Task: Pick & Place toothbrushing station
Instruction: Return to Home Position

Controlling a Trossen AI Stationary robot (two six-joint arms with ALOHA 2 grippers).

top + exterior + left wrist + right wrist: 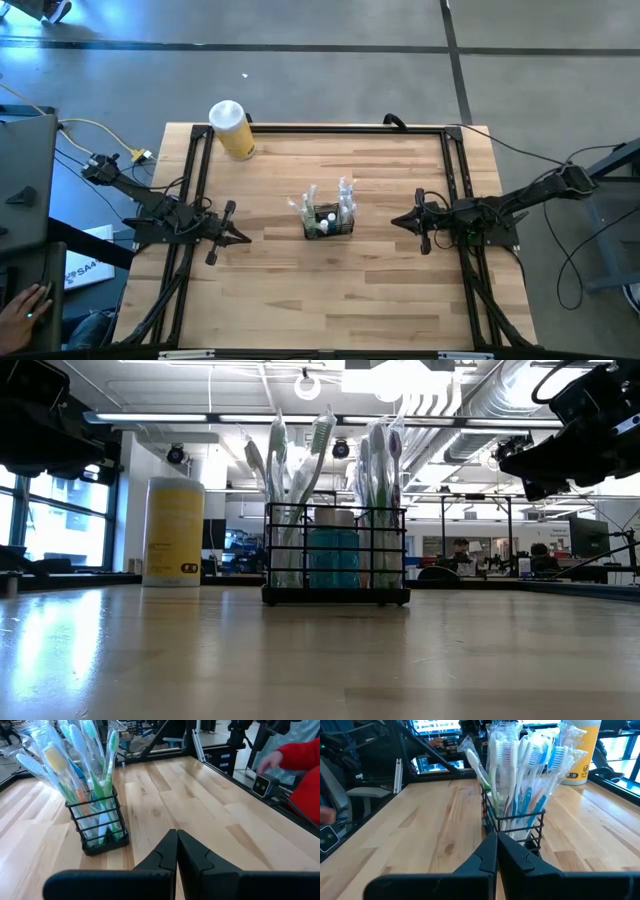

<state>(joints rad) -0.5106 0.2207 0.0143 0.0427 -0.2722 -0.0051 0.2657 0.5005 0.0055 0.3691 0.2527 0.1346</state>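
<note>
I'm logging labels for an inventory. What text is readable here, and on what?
Yellow cylinder: dark label print, too blurred to read.
White sheet, lower left of the high view: "SA", rest cut off.
Mesh caddy and toothbrushes: no readable text.

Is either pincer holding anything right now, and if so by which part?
Nothing is held. The left pincer and right pincer are both shut and empty, on either side of the mesh caddy, apart from it.

One caddy (330, 229), one canister (233, 132), many toothbrushes (346, 194), one left hand (243, 238), one right hand (396, 222)
</note>
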